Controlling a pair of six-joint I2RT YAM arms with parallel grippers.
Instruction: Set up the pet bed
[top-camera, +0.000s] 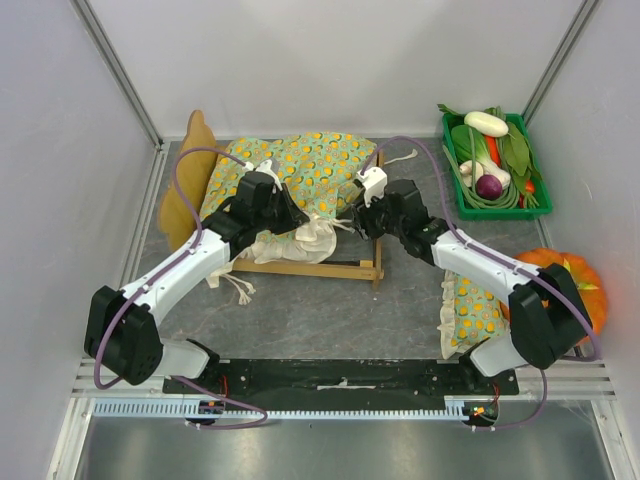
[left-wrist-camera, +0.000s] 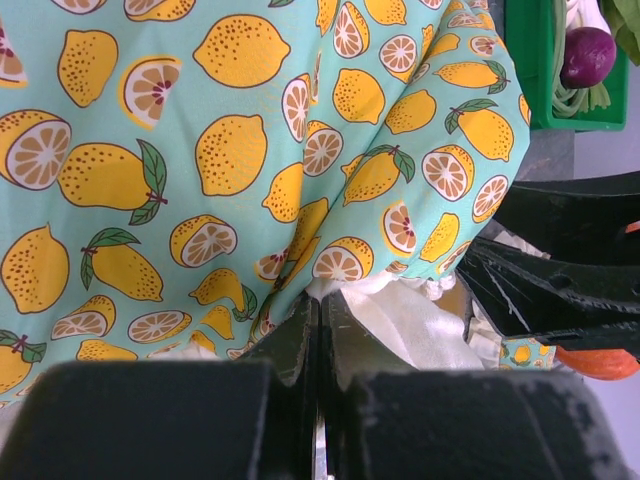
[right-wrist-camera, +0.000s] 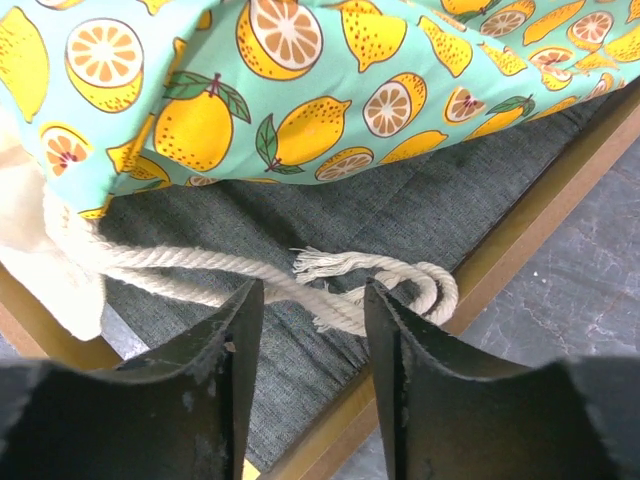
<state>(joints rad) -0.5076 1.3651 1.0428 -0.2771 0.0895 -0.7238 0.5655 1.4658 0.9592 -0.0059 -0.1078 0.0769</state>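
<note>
The pet bed (top-camera: 310, 268) is a light-wood frame with a wavy headboard (top-camera: 185, 195) on the left and a dark grey base (right-wrist-camera: 400, 210). A teal lemon-print blanket (top-camera: 300, 165) covers its far half. The blanket's cream underside lies on the near half. My left gripper (top-camera: 290, 215) is shut on the blanket's near edge (left-wrist-camera: 330, 270), and the folds run to its tips (left-wrist-camera: 318, 300). My right gripper (right-wrist-camera: 312, 290) stands open low over the base, with the blanket's rope (right-wrist-camera: 200, 265) lying just beyond its fingertips, unpinched.
A matching lemon-print pillow (top-camera: 470, 310) lies on the table under my right arm. A green basket of vegetables (top-camera: 455, 200) stands at the back right, and an orange pumpkin (top-camera: 575, 280) sits at the right edge. A loose cord end (top-camera: 240, 290) trails off the bed's near rail.
</note>
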